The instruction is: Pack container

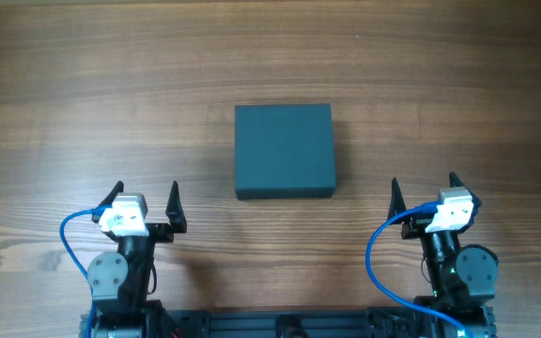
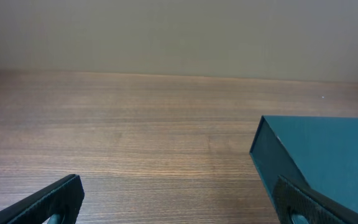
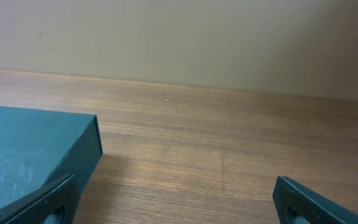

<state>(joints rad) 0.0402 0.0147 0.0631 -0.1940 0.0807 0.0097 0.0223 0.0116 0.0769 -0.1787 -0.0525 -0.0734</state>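
The container [image 1: 284,150] is a dark teal-grey square box with its flat lid down, sitting in the middle of the wooden table. It also shows at the right of the left wrist view as the container [image 2: 328,155] and at the left of the right wrist view as the container [image 3: 30,149]. My left gripper [image 1: 146,199] stands open near the front left, apart from the box, its jaws wide over bare wood [image 2: 179,199]. Front right, my right gripper [image 1: 425,191] is open too, with nothing between its fingers [image 3: 176,202].
The wooden table [image 1: 83,84] stretches around the box on all sides. A pale wall [image 2: 179,31] rises behind the table's far edge. Blue cables [image 1: 73,235] loop beside both arm bases at the front edge.
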